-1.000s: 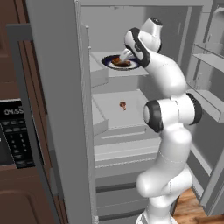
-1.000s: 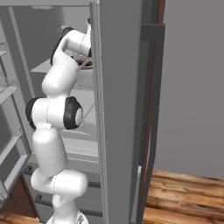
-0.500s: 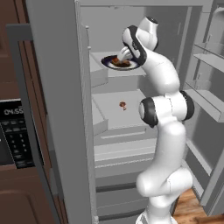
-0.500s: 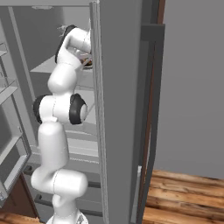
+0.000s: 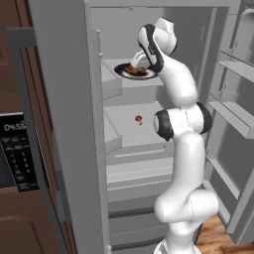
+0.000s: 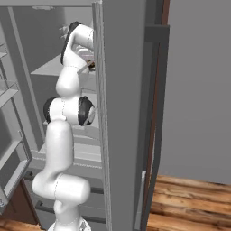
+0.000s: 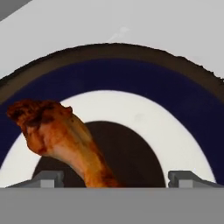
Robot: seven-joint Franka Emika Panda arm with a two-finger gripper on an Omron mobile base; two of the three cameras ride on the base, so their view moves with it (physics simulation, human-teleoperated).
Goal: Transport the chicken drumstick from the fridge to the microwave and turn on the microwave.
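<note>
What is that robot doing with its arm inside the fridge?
The robot has reached into the open fridge and its gripper is right over a chicken drumstick. The drumstick lies on a blue and white plate on an upper shelf. The fingertips sit on either side of it, open, not yet squeezing. The microwave waits off to the left.

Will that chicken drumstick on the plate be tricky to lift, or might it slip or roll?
The chicken drumstick looks stiff, so it likely will not flop. Its rounded, tapering shape could let it roll or pivot on the smooth plate if nudged. The glossy browned skin may be slippery, so the jaws, standing apart on either side of the narrow end, might slide along it.
</note>
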